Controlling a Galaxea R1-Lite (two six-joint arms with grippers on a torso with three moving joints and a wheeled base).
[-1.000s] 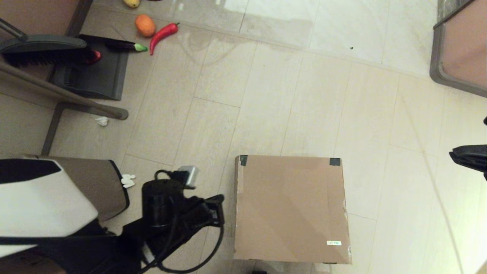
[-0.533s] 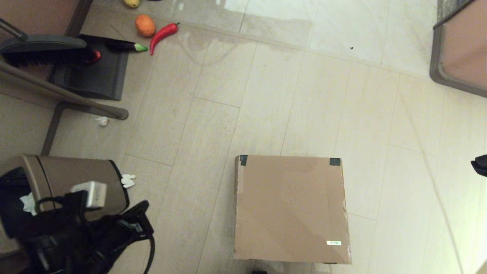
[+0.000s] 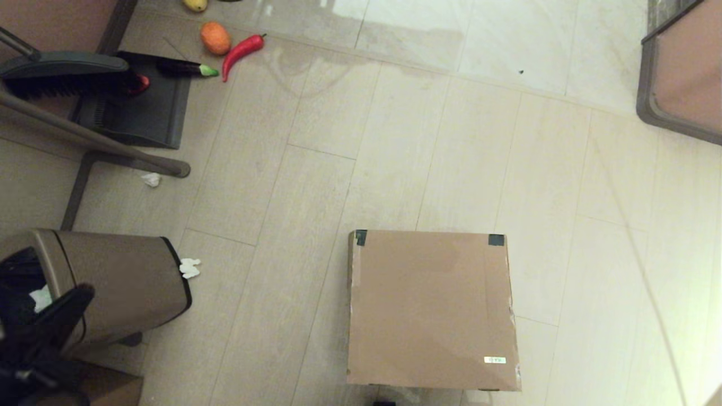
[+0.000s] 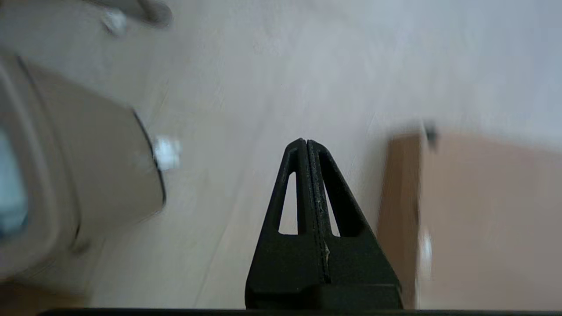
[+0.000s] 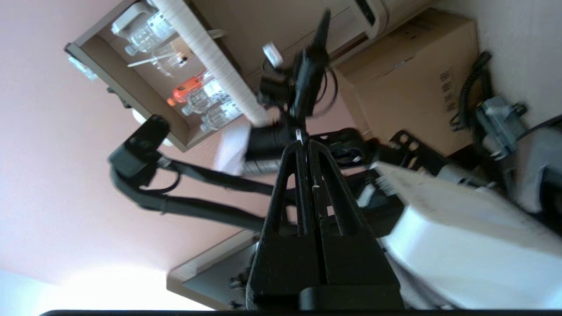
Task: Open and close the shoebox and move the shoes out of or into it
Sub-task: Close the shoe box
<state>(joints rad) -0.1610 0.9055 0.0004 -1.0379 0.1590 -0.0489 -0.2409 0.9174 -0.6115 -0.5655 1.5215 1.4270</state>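
The shoebox (image 3: 431, 310) lies closed on the floor near the front, its lid flat, black tape at the two far corners and a small white label (image 3: 494, 360) near the front right corner. The left wrist view catches its left side (image 4: 483, 219). No shoes are visible in any view. My left gripper (image 4: 306, 141) is shut with nothing in it and sits far to the left of the box; only a dark tip of it (image 3: 73, 301) shows at the lower left of the head view. My right gripper (image 5: 304, 142) is shut and empty, out of the head view, pointing back at the robot.
A brown trash bin (image 3: 118, 282) stands at the lower left, with a plain cardboard box (image 3: 101, 389) below it. A dustpan and brush (image 3: 113, 90), toy vegetables (image 3: 240, 51) and paper scraps (image 3: 190, 268) lie far left. A table corner (image 3: 677, 73) is at the far right.
My left arm has drawn back left and up, from beside the shoebox to the frame's lower left corner. The right gripper has left the right edge of the head view. The shoebox has not moved.
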